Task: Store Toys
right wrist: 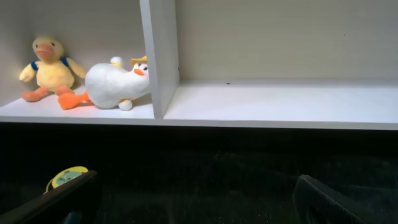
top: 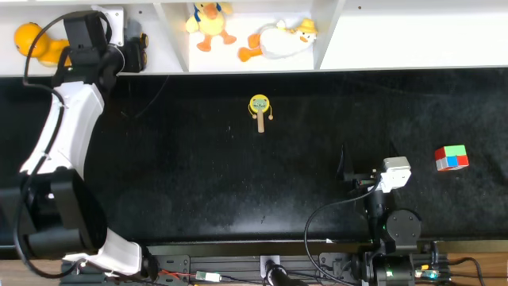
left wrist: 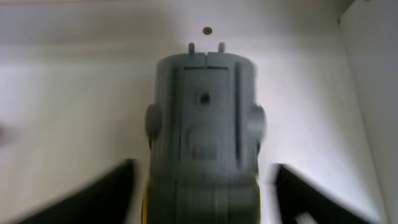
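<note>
Shelf wall beside your left gripper, fingers spread either side of toy car, right gripper open, back from shelf

Before me the black tabletop carries a yellow rattle and, well right of it, a coloured cube.

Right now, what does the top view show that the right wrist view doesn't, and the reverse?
Top view, not right wrist: the orange toy and toy vehicle in the left compartment, and the colour cube at the right of the black table. Right wrist, not top: the shelf's back wall. Both: the yellow plush duck and white plush duck in the middle compartment, and the yellow rattle on the table.
</note>
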{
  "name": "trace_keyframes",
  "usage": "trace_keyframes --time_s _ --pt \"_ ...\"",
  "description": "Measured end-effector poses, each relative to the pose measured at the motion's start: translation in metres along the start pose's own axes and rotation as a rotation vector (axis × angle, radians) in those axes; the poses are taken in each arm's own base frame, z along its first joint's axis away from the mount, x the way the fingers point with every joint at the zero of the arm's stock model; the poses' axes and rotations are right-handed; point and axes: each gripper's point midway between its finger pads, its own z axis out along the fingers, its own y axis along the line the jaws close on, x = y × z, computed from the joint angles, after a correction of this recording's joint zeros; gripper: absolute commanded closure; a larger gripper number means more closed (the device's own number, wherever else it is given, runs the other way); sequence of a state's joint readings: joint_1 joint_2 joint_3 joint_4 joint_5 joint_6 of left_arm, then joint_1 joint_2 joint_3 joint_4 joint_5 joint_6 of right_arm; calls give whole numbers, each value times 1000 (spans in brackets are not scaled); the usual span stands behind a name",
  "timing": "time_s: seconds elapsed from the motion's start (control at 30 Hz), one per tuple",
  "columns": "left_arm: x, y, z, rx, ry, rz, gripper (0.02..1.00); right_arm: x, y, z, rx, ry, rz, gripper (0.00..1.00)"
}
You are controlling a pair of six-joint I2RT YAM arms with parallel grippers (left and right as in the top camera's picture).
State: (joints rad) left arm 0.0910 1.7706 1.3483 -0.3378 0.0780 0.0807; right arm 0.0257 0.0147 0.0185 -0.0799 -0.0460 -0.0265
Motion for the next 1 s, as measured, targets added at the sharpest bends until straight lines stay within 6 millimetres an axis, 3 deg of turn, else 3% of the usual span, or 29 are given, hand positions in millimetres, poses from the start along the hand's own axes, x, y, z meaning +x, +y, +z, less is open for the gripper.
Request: trace_keyframes --time_s 0.27,0.4,0.83,1.0 --pt "7 0 1 2 28 -3 20 0 0 0 0 0 0 7" --pt "20 -2 -7 4 46 -4 23 0 0 0 0 0 1 5" --pt "83 -14 -102 -16 -120 9 20 0 0 0 0 0 0 5" --pt "61 -15 -146 -40 -408 31 20 0 0 0 1 0 0 5"
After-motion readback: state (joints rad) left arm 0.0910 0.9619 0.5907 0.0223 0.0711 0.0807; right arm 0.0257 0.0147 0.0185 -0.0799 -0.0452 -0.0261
